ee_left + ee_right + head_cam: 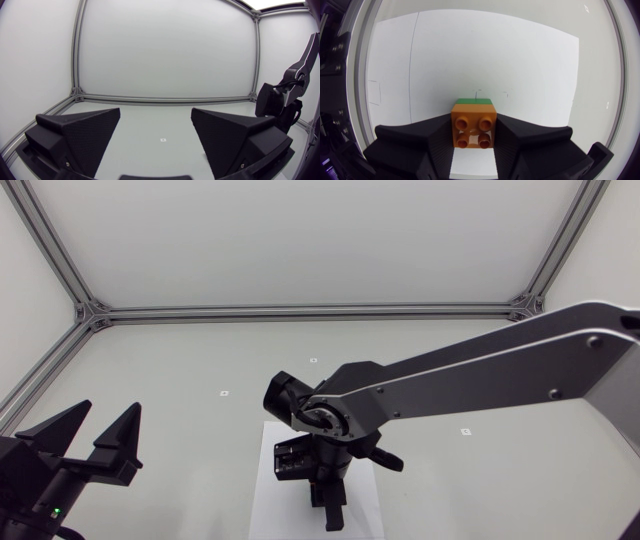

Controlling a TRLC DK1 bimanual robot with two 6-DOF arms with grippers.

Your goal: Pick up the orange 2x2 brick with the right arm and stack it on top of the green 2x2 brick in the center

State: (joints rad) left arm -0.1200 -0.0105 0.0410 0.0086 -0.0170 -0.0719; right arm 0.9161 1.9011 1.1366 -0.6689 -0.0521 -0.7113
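The matte black left gripper [156, 112] holds its two broad wedge-shaped fingers [82, 131] wide apart above the pale grey bench [150, 125]. A small white square mark [163, 139] lies on the bench ahead, between them. The silver-and-black right arm [279, 102] reaches over the white sheet on the bench.

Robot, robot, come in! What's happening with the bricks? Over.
Left gripper open, empty. Right gripper shut on orange 2x2 brick, right over green 2x2 brick. Nothing seen in the way. Over.
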